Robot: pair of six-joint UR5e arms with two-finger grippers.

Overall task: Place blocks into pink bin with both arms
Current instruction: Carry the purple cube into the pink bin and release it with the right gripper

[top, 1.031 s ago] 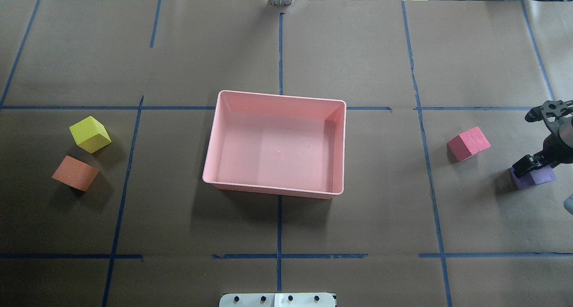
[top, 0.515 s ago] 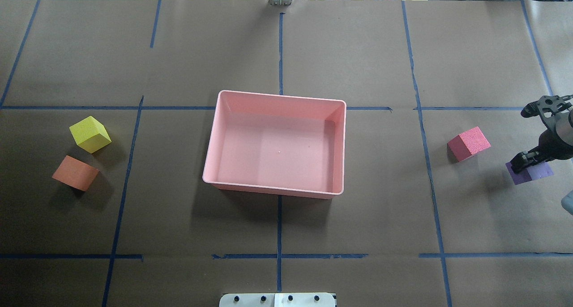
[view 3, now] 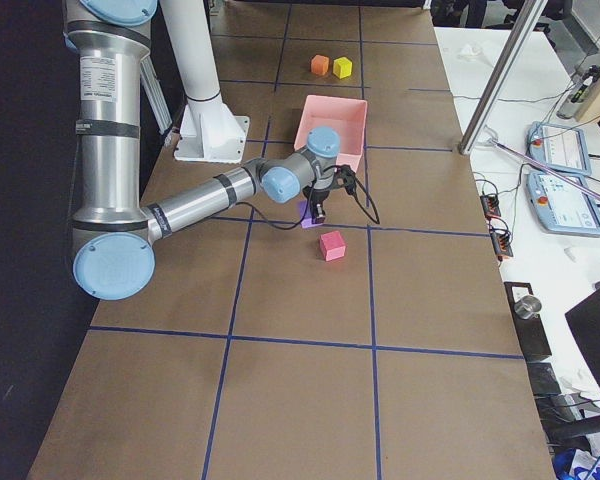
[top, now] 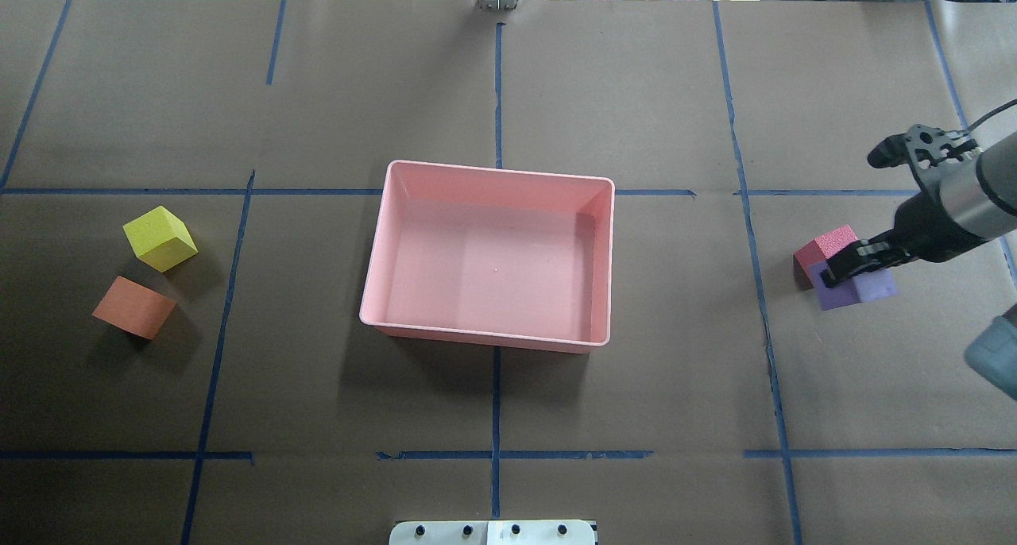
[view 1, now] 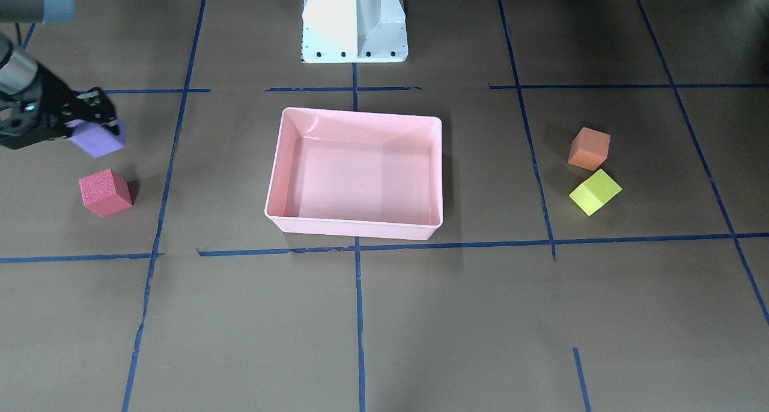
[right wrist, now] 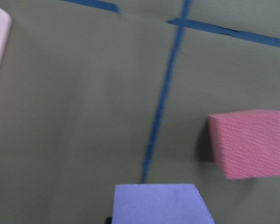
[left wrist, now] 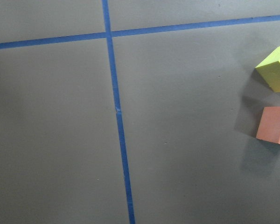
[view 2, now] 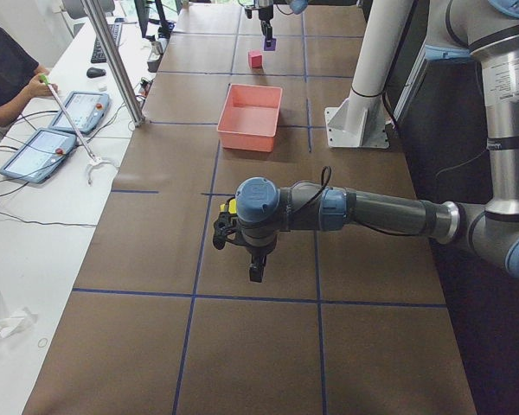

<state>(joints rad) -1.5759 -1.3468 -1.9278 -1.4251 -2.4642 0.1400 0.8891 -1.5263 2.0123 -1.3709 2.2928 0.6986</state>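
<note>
- The surface (top: 636,418) is covered in brown paper and cut into squares by blue tape lines (top: 496,402).
- A white pedestal (view 1: 354,21) stands at the robot's edge of it, in line with the middle tape line.
- Along the far side runs a white bench (view 2: 35,225) with two tablets (view 2: 65,112), a slanted metal pole (view 2: 112,60) and a person (view 2: 4,69) seated at it.
- The pink bin (top: 380,251) sits at the middle of the surface, open side up — all four blocks are outside it.
- My right gripper (top: 848,275) is pinching the purple block (top: 866,291), held clear of the surface on my right side, well apart from the bin.
- The red block (top: 822,249) lies on the paper close by; from overhead the purple one overlaps its corner.
- The yellow-green block (top: 160,239) and the orange block (top: 133,307) lie just beside each other, apart, on my left side.
- My left gripper (view 2: 254,264) hangs over bare paper near those two — I cannot tell whether it is spread or pressed together.
</note>
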